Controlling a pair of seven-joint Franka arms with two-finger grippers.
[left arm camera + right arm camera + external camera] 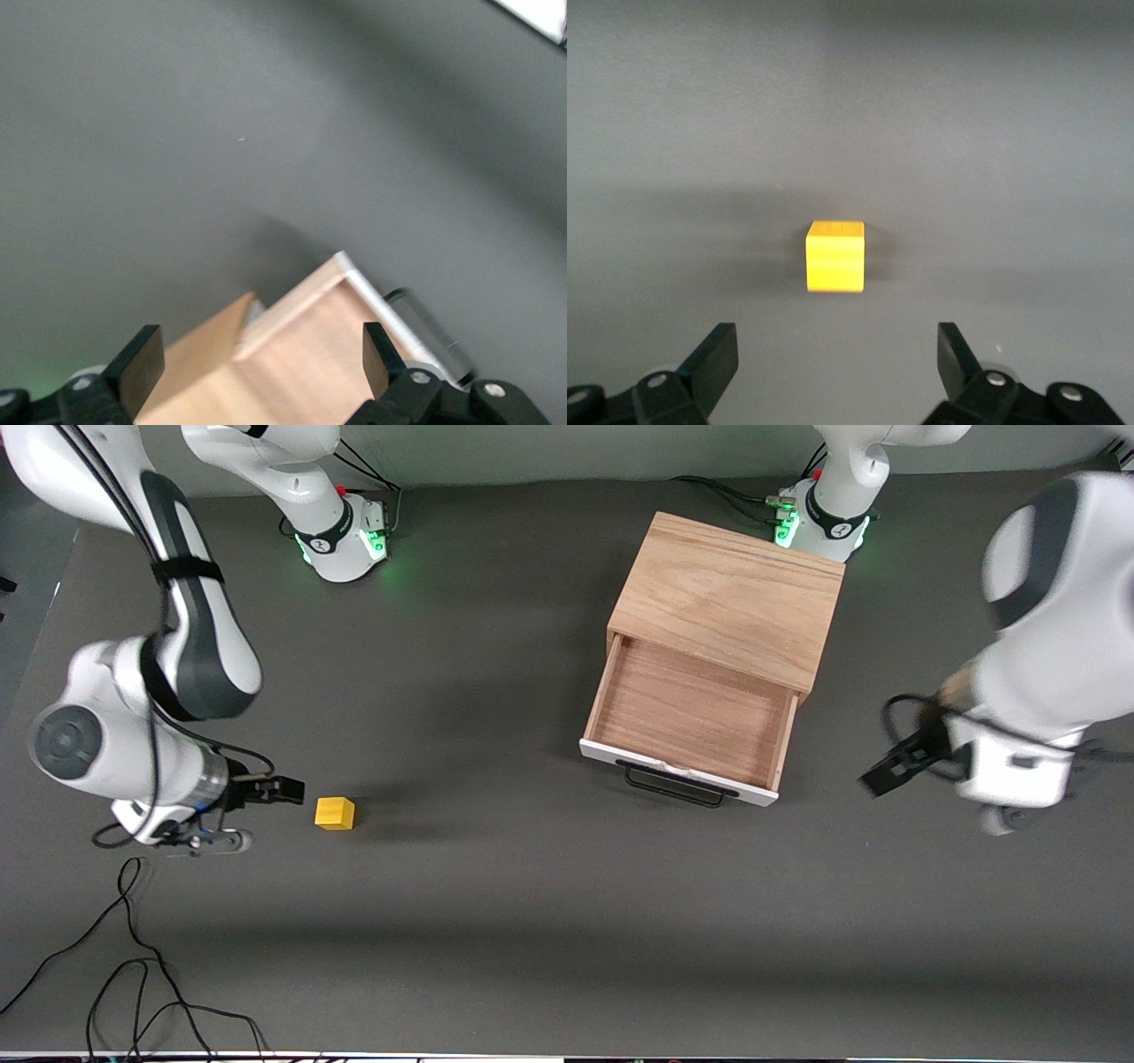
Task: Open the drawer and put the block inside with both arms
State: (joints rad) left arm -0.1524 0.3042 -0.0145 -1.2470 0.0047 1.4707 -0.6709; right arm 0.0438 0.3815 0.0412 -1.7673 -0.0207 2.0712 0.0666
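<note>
We see the right hand (829, 359) spread beside the block (834, 256); the left hand (257, 359), spread, moves high up beside the open drawer (691, 713). An off-centre closure may push the block away.

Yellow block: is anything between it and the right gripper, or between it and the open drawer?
Nothing visible. The right gripper is open, facing the block across bare table. Only bare table separates the block from the drawer, which is pulled out and empty. The left gripper is open beside the drawer, off that path.
</note>
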